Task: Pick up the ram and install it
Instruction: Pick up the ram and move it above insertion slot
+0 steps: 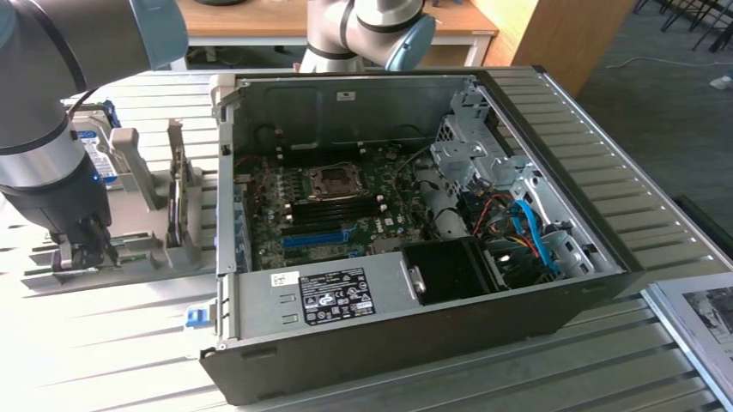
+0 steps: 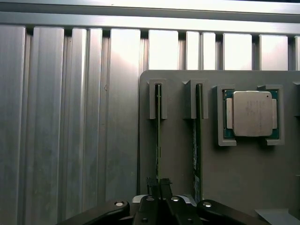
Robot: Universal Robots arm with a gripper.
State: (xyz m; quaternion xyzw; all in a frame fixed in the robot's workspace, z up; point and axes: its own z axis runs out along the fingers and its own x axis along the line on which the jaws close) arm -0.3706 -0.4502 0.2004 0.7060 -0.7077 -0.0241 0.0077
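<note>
Two green ram sticks stand on edge in slots of a grey holder point(image 2: 178, 187). One ram point(image 2: 158, 126) runs straight into my gripper point(image 2: 158, 185), whose dark fingertips point(image 2: 152, 185) sit tight against its two sides near its middle. The second stick point(image 2: 197, 140) stands parallel beside it, untouched. In the exterior view my gripper point(image 1: 86, 253) points down onto the holder point(image 1: 154, 219) at the exterior view's left, beside the open computer case point(image 1: 401, 223). The motherboard point(image 1: 332, 210) lies inside the case with dark memory slots point(image 1: 340, 206) near the processor socket.
A processor chip point(image 2: 252, 113) rests in a pocket of the holder next to the sticks. A silver hard drive point(image 1: 98, 142) with a blue label stands at the holder's back. A long blue slot point(image 1: 315, 239) and blue cables point(image 1: 530, 227) are inside the case. The ribbed metal table point(image 2: 70, 117) surrounds everything.
</note>
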